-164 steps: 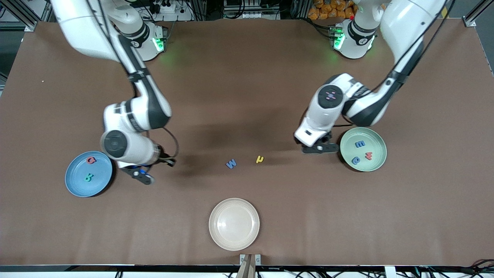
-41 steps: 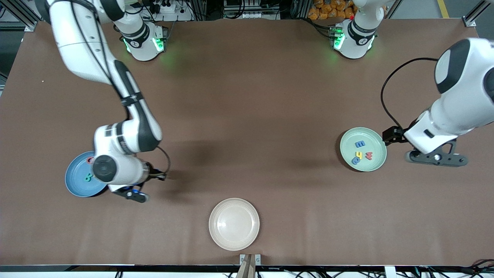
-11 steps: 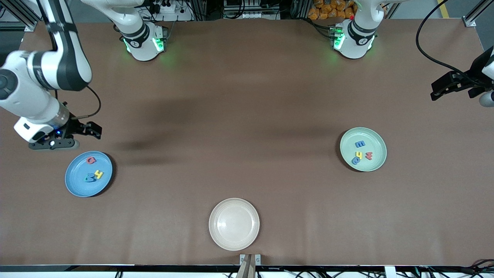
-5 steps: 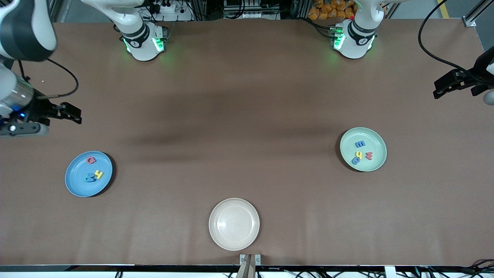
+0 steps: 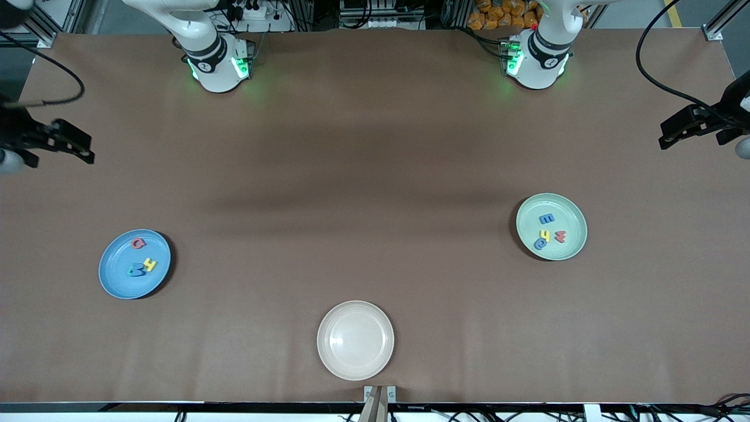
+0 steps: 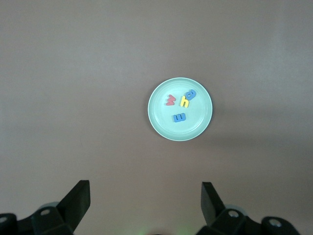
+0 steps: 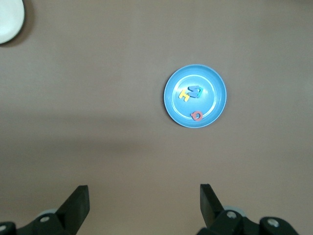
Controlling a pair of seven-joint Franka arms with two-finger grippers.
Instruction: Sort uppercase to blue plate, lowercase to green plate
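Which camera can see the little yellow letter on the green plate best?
The left wrist view: it looks straight down on the green plate, and the yellow letter sits plainly among the red and blue ones. The front view shows it smaller. The right wrist view shows only the blue plate and part of the white one.

My front camera sits high, facing the arm bases across the whole table [image 5: 375, 176]. My left wrist camera looks straight down from high up, past its spread fingers [image 6: 78, 200], onto the green plate [image 6: 203, 125], far below. My right wrist camera does likewise over the blue plate [image 7: 215, 105]. Front shares both plates: green [image 5: 571, 249], blue [image 5: 114, 281].
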